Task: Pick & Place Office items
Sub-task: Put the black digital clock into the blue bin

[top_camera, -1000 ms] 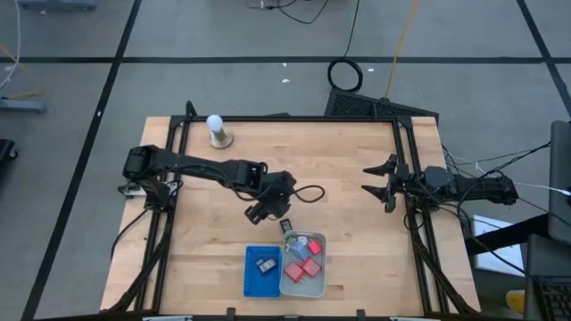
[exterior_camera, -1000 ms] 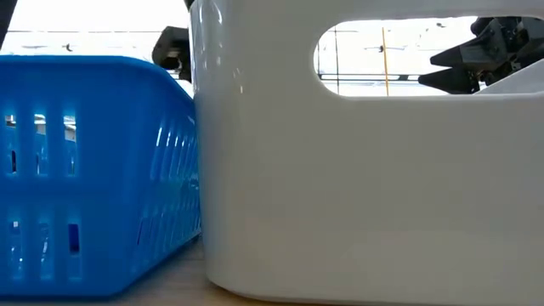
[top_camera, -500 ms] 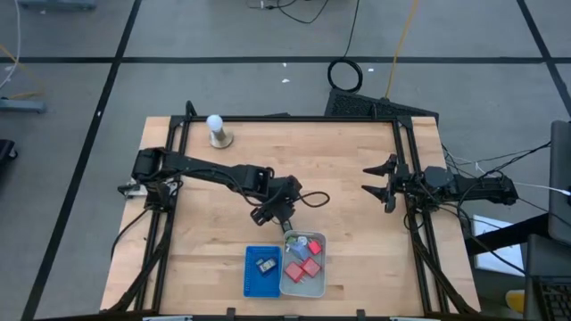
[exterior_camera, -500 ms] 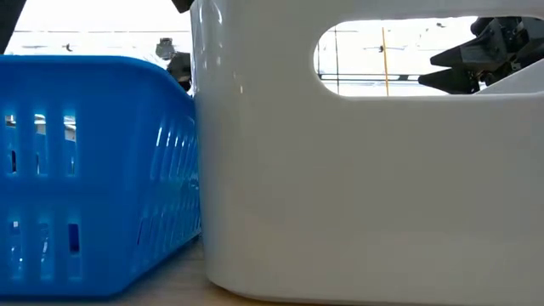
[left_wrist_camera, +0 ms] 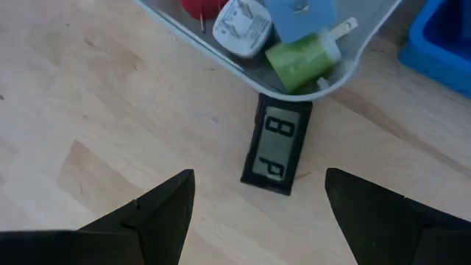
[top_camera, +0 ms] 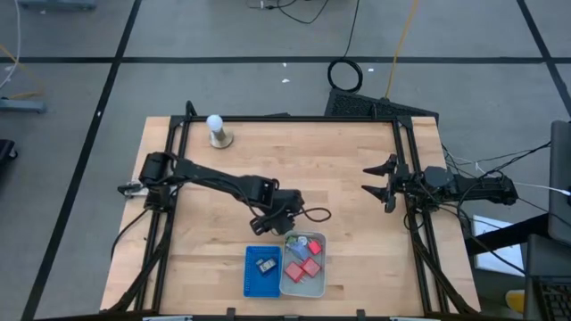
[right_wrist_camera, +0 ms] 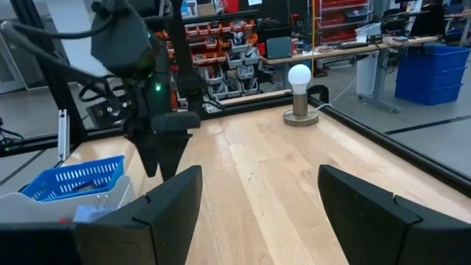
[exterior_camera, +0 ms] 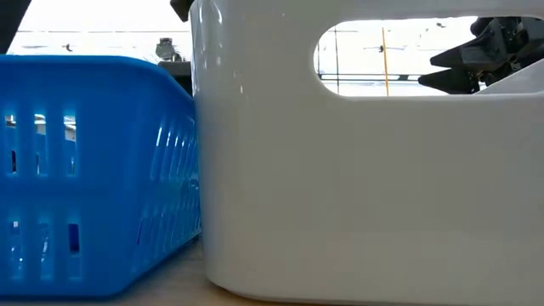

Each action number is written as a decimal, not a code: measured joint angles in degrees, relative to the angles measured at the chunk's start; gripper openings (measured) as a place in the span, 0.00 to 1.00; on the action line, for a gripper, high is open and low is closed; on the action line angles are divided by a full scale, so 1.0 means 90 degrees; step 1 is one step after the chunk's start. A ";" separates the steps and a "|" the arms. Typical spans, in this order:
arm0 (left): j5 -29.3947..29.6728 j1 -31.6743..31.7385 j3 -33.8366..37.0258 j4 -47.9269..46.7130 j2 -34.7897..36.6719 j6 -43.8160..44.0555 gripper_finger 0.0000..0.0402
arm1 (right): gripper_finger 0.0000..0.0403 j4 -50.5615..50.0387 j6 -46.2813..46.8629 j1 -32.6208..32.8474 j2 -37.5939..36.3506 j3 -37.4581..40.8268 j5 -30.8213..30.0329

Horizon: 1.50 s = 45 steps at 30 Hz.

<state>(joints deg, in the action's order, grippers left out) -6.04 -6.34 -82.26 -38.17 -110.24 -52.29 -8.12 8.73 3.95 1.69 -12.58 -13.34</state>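
My left gripper (top_camera: pixel 284 218) hangs open over a small black item with a grey display (left_wrist_camera: pixel 277 153). This item lies flat on the wood, one end against the outer rim of the pale grey tray (left_wrist_camera: pixel 221 65), and the open fingers stand to either side of it, above it. In that tray I see a green item (left_wrist_camera: pixel 302 53), a light blue one (left_wrist_camera: pixel 298 13), a white one (left_wrist_camera: pixel 243 26) and red ones (top_camera: pixel 304 266). The blue tray (top_camera: pixel 252 281) holds a dark item (top_camera: pixel 265 265). My right gripper (top_camera: pixel 378 183) waits open at the table's right edge.
A white ball on a round base (top_camera: pixel 215 129) stands near the far left corner. The two trays sit side by side at the near edge and fill the low view. A loop of black cable (top_camera: pixel 314 214) hangs beside the left wrist. Bare wood lies between the arms.
My left gripper has moved toward the near edge and slightly right, closing in on the grey tray's far end until it hangs over the black display item. The right arm has kept still.
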 joint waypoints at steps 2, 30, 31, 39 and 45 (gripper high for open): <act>0.0001 -0.0017 -0.0092 0.0037 -0.0141 -0.0008 0.77 | 0.66 0.0009 0.0000 0.0002 -0.0002 0.0000 -0.0007; -0.0862 0.0396 -0.1411 -0.1175 -0.1266 0.0195 0.77 | 0.66 0.0000 0.0000 0.0002 -0.0001 0.0000 -0.0002; -0.0829 0.0397 -0.1411 -0.1175 -0.1278 0.0198 0.77 | 0.66 0.0000 0.0000 0.0002 0.0000 0.0000 -0.0002; -0.0938 0.0382 -0.1411 -0.1196 -0.1272 0.0192 0.77 | 0.66 -0.0001 0.0000 0.0002 0.0000 0.0000 -0.0002; -0.0880 0.0356 -0.1411 -0.1203 -0.1337 0.0173 0.77 | 0.66 0.0000 0.0000 0.0002 0.0000 0.0000 -0.0003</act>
<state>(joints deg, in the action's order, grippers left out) -13.97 -3.14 -94.96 -49.00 -122.28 -50.73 -8.12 8.73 3.97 1.69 -12.58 -13.37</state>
